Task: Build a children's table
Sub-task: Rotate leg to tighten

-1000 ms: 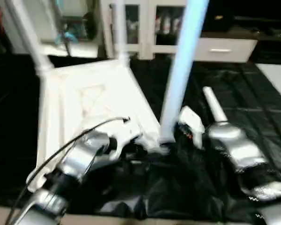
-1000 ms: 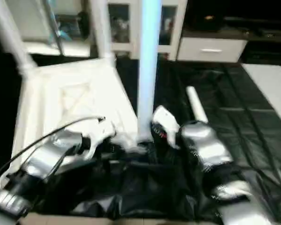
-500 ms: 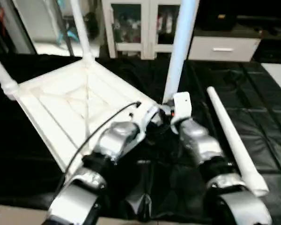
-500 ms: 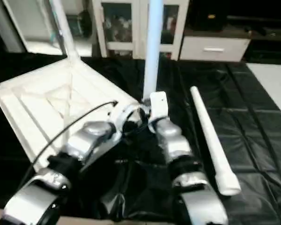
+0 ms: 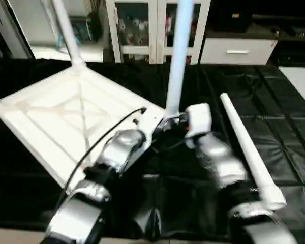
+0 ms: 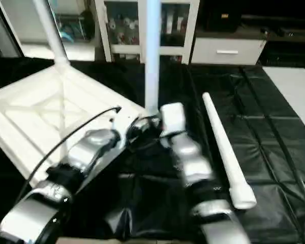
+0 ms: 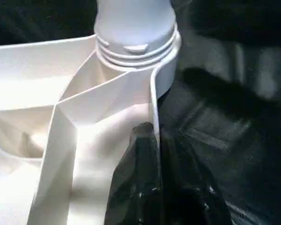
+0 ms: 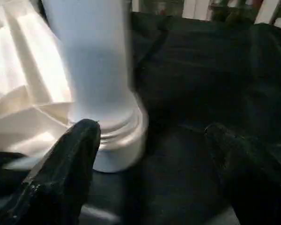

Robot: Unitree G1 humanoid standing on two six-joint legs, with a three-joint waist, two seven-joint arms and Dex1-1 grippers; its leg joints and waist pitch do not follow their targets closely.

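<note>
Right gripper (image 8: 145,154) hangs released, fingers (image 8: 61,173) spread wide to either side of the leg (image 5: 179,56) base, one finger close against the collar, no squeeze visible. Left gripper (image 7: 159,187) is clenched on the tabletop (image 5: 71,117) rim wall, right beside the corner socket (image 7: 166,70), pinning the top. The tabletop lies underside-up on the black sheet (image 5: 274,101), X-ribs showing; the leg we are working stands upright in the right corner socket, threads still visible above the socket lip in the left wrist view, so we judge it not fully screwed home. A second leg (image 5: 66,30) stands at the far corner, and a spare leg (image 5: 246,147) lies loose on the sheet to the right, just beside our right forearm. Risks from here: with threads exposed and nothing gripping it, the tall leg could lean or cross-thread if we regrasp off-centre; the left pinch is on a thin wall and may slip, letting the top spin with the next twist; the right forearm could nudge the spare leg and roll it away. Against a second ago: the tabletop has swung round so its near corner points toward us, the right fingers have gone from closer on the leg to wide apart, and both wrists have turned inward toward the socket.
</note>
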